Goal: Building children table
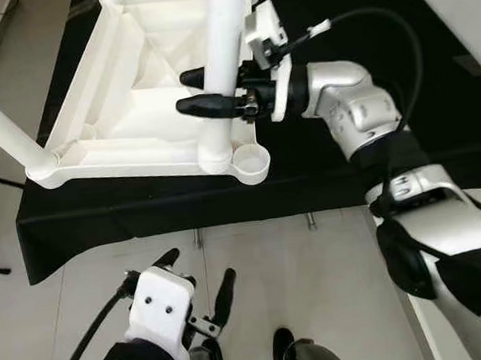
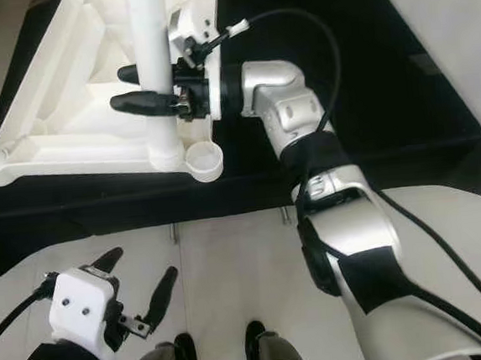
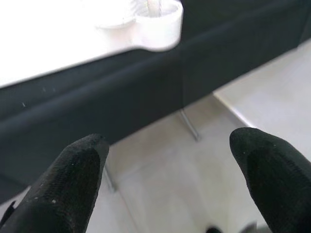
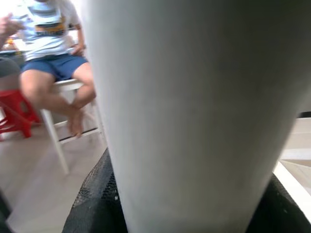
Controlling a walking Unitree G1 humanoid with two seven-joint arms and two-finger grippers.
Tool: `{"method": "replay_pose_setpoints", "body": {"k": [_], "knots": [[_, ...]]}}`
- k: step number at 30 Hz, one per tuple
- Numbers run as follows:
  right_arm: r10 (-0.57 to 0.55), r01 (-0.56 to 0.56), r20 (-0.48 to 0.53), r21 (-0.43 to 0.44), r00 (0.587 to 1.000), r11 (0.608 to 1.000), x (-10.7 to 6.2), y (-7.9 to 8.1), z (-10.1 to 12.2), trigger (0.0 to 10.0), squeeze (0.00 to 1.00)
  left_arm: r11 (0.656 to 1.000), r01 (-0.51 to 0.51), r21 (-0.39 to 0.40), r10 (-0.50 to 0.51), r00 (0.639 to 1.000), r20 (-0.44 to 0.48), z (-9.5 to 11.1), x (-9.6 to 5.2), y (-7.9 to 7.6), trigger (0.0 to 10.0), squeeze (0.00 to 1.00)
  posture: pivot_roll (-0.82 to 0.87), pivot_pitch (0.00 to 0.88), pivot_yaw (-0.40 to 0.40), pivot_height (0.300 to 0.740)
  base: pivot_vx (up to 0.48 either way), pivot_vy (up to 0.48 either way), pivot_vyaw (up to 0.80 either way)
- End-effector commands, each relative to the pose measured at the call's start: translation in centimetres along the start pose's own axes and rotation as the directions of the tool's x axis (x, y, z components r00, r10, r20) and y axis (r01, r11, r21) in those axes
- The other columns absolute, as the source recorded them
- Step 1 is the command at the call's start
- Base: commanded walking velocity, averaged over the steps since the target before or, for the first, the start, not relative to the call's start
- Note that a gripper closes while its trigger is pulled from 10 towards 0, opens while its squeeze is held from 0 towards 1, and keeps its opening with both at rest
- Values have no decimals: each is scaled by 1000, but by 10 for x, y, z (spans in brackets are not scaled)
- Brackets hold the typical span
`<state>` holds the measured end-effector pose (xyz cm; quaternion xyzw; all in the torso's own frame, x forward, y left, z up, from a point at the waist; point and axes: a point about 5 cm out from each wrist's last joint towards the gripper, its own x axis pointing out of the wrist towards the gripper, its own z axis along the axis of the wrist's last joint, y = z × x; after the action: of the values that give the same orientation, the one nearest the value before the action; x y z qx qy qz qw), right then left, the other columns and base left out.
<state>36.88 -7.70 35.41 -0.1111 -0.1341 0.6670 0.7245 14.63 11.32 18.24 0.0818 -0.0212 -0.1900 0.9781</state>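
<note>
A white plastic children's table top (image 1: 134, 113) lies upside down on a black-covered surface (image 1: 323, 164). One white leg (image 1: 223, 55) is held upright just beside a near corner socket. My right gripper (image 1: 207, 90) is shut on this leg, one black finger on each side of it. The leg (image 4: 194, 111) looms close in the right wrist view. Another white leg (image 1: 0, 125) stands at the near left corner. An empty round socket (image 1: 253, 159) sits at the near right corner. My left gripper (image 1: 201, 284) hangs open in front of the table, holding nothing.
The black cover's front edge (image 1: 184, 214) drops toward a pale tiled floor (image 1: 317, 283). My feet (image 1: 280, 345) stand close to it. A seated person (image 4: 53, 43) on a white chair, beside a red stool (image 4: 14, 111), is in the right wrist view.
</note>
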Motion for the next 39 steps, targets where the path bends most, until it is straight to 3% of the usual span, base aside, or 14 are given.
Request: {"method": "replay_pose_setpoints", "body": {"k": [1, 7, 11, 19, 30, 33, 37, 39], "knots": [[42, -42, 3, 24, 999, 999, -1, 2, -5, 10000, 0, 1000, -3, 13, 3, 1000, -6, 0, -4, -2, 10000, 0, 67, 455, 5, 740, 0, 0, 0], [189, -188, -28, 20, 982, 982, -9, 5, 0, 10000, 0, 999, -28, 32, 28, 1000, 9, 2, -10, -5, 10000, 0, 68, 468, 12, 740, 0, 0, 0], [203, -203, -69, 13, 977, 979, -16, 3, -1, 10000, 0, 998, -35, 43, 34, 999, 15, 2, -12, -6, 10000, 0, 69, 470, 13, 740, 0, 0, 0], [177, -181, -119, -20, 977, 983, -15, -1, 1, 10000, 0, 998, -38, 55, 37, 999, 18, 2, -13, -8, 10000, 0, 67, 470, 11, 740, 0, 0, 0], [222, -232, -185, -34, 957, 972, -16, 0, 4, 10000, 0, 997, -44, 64, 42, 999, 29, 1, -11, -7, 10000, 0, 53, 465, 6, 740, 0, 0, 0], [263, -290, -277, -60, 924, 955, -5, 4, 1, 10000, 0, 997, -44, 66, 41, 999, 36, 0, -9, -6, 10000, 0, 43, 462, 3, 740, 0, 0, 0], [278, -310, -299, -65, 913, 948, 0, 6, -1, 10000, 0, 997, -44, 67, 42, 998, 37, 0, -8, -6, 10000, 0, 42, 460, 2, 740, 0, 0, 0], [312, -357, -344, -73, 885, 931, 12, 10, -4, 10000, 0, 996, -46, 71, 43, 998, 42, 0, -6, -6, 10000, 0, 36, 456, -1, 740, 0, 0, 0]]}}
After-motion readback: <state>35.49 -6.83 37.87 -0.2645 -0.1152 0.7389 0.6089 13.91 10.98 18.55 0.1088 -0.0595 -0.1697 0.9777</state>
